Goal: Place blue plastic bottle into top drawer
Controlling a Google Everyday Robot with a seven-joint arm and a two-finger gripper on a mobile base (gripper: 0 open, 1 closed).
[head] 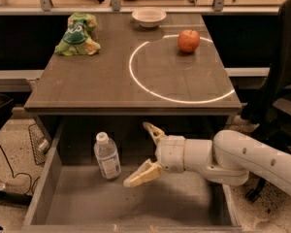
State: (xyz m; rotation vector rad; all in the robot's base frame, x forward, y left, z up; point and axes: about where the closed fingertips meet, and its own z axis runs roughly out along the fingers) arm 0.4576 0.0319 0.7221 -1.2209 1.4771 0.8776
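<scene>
- Desk point(102, 81): wide brown top with a bright ring of light point(130, 67) on its right half. Far edge in view below the frame top.
- Drawer point(46, 178): pulled out under the desk, grey floor bare in the middle. Back lies in shadow; front edge cut off at the frame bottom; right wall mostly hidden behind the arm.
- Arm point(233, 157): white, enters from the right edge and reaches left over the drawer. Its rear part runs out of frame.
- Gripper point(136, 153): inside the drawer, above the floor, just right of the bottle. Tan fingers point(141, 174) spread wide, nothing between them; not touching the bottle.
- Bottle point(107, 157): stands on the drawer floor, left of centre. Long axis near vertical, white cap up, top leaning slightly left. Label print not readable.
- Snack bag point(77, 35): green, crumpled, back left of the desk top.
- Apple point(188, 41): red, inside the ring, back right.
- Bowl point(149, 17): white, back centre, outside the ring.
</scene>
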